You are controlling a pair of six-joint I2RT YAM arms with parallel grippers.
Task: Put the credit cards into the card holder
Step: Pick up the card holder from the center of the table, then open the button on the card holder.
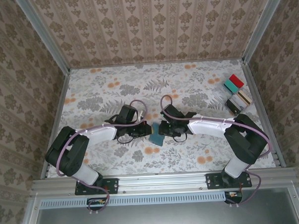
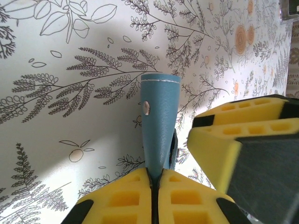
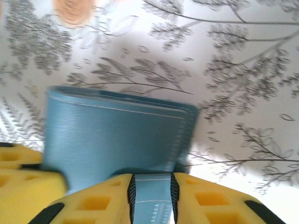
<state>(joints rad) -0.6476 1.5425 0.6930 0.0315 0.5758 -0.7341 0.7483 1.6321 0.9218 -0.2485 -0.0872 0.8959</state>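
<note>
Midway on the floral tabletop [image 1: 188,85], amid damask-papered walls [image 1: 155,27]: left gripper tight on the card holder [image 1: 156,138], right gripper part open at it.

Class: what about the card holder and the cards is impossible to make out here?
- card holder slots: top view, too small to see.
- Its lower edge: left wrist view, left hand covers it.
- Its surface: right wrist view, blurred.
- credit cards: top view, too small to count.
</note>
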